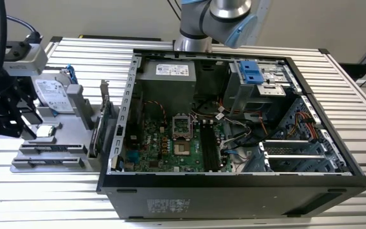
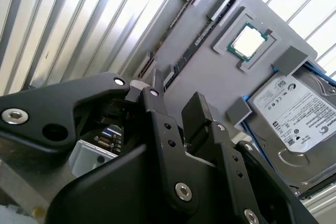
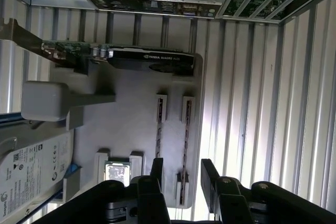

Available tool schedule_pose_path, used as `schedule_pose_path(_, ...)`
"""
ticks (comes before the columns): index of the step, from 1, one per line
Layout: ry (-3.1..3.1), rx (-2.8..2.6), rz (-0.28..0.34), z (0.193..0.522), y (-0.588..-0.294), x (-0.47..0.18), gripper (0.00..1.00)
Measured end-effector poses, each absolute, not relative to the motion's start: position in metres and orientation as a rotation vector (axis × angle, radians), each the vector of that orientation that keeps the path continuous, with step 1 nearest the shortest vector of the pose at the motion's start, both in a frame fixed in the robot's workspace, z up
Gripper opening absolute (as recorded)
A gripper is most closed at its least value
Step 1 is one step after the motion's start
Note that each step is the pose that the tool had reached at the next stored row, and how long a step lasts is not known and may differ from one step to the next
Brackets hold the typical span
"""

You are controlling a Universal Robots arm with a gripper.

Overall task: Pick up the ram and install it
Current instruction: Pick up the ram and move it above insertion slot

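The jaws of the gripper [image 3: 182, 169] are seen released in both wrist views, with a clear gap between the two black fingers [image 3: 156, 167] and nothing grasped. The ram [image 3: 185, 140] is seated lengthwise in its holder on the gray tray [image 1: 75, 138], and in the first wrist view it is lined up with the gap between the jaws; contact cannot be told. The same ram [image 2: 198, 39] is seen in the second wrist view running toward the gripper [image 2: 176, 95]. A second stick [image 3: 159, 127] is held parallel just beside it, on the side nearer the processor chip [image 3: 116, 172]. A hard drive [image 2: 294, 114] in a blue frame is propped at the tray's far end, and an expansion card [image 3: 147, 59] is stood on edge along the tray side nearest the computer case [image 1: 234, 191]. The case is laid open on the slatted tabletop [image 1: 361, 95], with the tray set on the exterior view's left of it, and its motherboard [image 1: 170, 140] is exposed.
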State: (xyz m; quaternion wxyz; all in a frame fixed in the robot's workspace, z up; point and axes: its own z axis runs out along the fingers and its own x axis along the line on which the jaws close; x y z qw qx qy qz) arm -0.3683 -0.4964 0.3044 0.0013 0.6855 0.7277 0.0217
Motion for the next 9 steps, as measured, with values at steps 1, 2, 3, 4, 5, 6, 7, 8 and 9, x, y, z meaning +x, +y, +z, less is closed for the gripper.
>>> schedule_pose_path(1, 2.284, 2.152, 0.068, 0.3038, -0.4964, -0.3684, 1.00)
schedule_pose_path(2, 2.284, 2.152, 0.068, 0.3032, -0.4964, -0.3683, 1.00)
schedule_pose_path(3, 2.284, 2.152, 0.068, 0.3026, -0.4964, -0.3683, 1.00)
schedule_pose_path(4, 2.285, 2.152, 0.068, 0.3020, -0.4964, -0.3684, 1.00)
schedule_pose_path(5, 2.285, 2.152, 0.067, 0.3014, -0.4964, -0.3684, 1.00)
schedule_pose_path(6, 2.285, 2.153, 0.067, 0.3008, -0.4964, -0.3684, 1.00)
schedule_pose_path(7, 2.285, 2.153, 0.067, 0.3002, -0.4964, -0.3684, 1.00)
schedule_pose_path(8, 2.285, 2.153, 0.067, 0.2996, -0.4964, -0.3684, 1.00)
schedule_pose_path(9, 2.285, 2.153, 0.066, 0.2990, -0.4964, -0.3684, 1.00)
